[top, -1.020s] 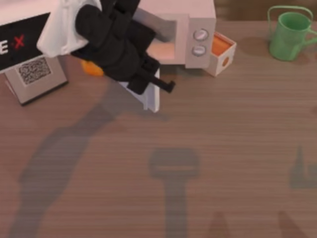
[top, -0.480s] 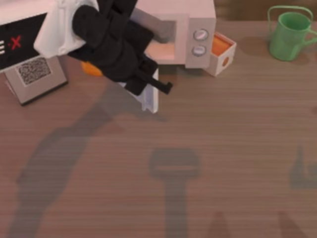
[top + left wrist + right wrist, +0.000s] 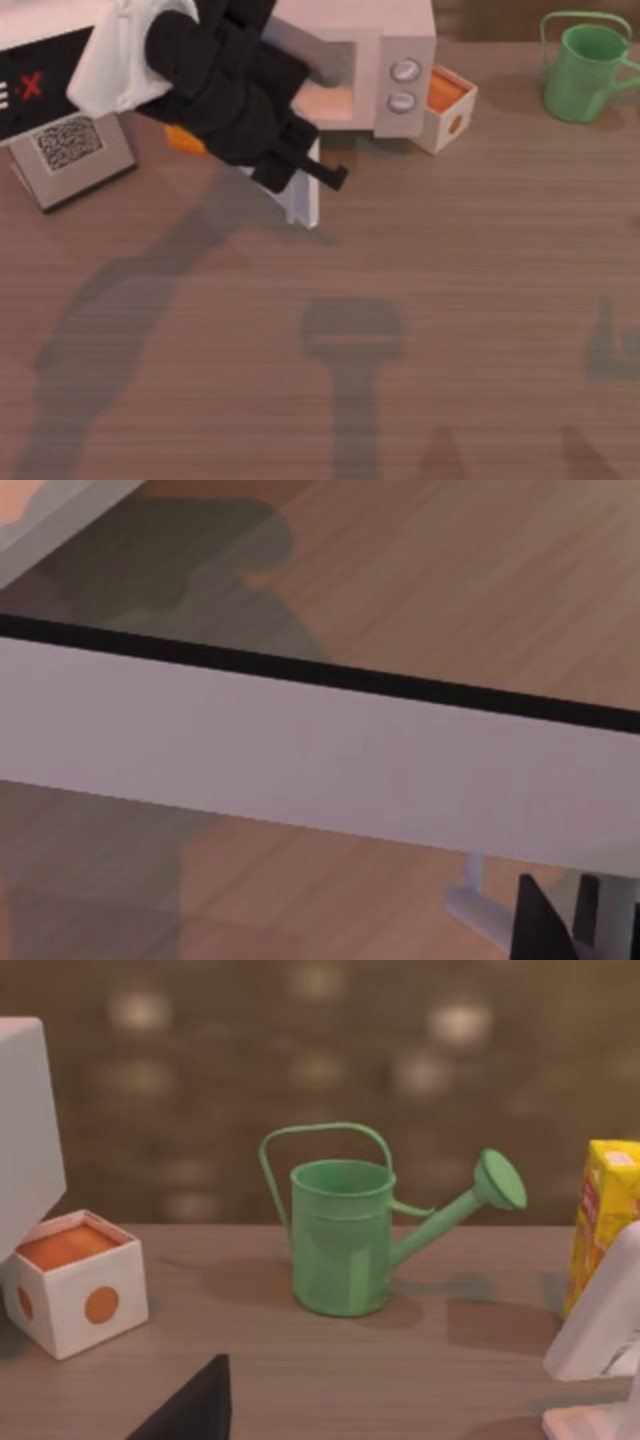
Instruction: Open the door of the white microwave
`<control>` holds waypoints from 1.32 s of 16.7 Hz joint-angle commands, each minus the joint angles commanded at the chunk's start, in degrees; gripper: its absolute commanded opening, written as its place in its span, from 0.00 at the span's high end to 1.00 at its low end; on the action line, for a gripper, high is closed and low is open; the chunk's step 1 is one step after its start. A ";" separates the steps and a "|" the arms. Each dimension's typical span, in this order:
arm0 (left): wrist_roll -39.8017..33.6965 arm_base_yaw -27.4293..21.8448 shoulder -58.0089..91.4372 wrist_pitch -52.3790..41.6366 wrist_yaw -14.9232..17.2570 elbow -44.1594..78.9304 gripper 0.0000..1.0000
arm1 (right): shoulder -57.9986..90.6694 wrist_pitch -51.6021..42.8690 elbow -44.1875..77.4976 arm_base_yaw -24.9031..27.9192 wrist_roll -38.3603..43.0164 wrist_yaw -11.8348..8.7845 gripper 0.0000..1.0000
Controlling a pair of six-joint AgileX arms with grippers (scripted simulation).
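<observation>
White and boxy, the white microwave [image 3: 370,60] with two round silver knobs stands at the far edge of the brown wood-grain surface [image 3: 450,300], left of centre in the top view. Its flat white door [image 3: 305,190] is swung well out from the front and stands at a slant to the cabinet, edge-on to the overhead camera, leaving the pale cavity exposed. In the left wrist view the door [image 3: 300,750] crosses the picture as a broad white band topped by a dark strip, very close to the lens.

The left arm reaches down over the microwave's left half, and the left pincer [image 3: 315,170] sits at the door's upper edge, one dark finger projecting past the panel. Whether it grips the door or merely rests against it cannot be told, since the arm's own body hides the contact and the wrist view shows only finger tips at the corner.

The right arm is parked off the right side of the surface; its pincer does not appear overhead, and its wrist camera faces a green metal watering can [image 3: 345,1225] and a small white cube with orange top and orange dots [image 3: 70,1280] just beside the microwave.

Judged from the door's angle, the opening is only partly done; further widening and release of the panel remain.
</observation>
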 joint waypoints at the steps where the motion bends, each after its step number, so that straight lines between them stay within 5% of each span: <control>1: 0.00 0.00 0.00 0.00 0.00 0.00 1.00 | 0.00 0.00 0.00 0.00 0.00 0.00 0.00; 9: 0.00 0.00 0.00 0.00 0.00 0.00 1.00 | 0.00 0.00 0.00 0.00 0.00 0.00 0.00; 22: 8.65 3.21 -2.82 -0.67 4.84 -3.33 1.00 | 0.00 0.00 0.00 0.00 0.00 0.00 0.00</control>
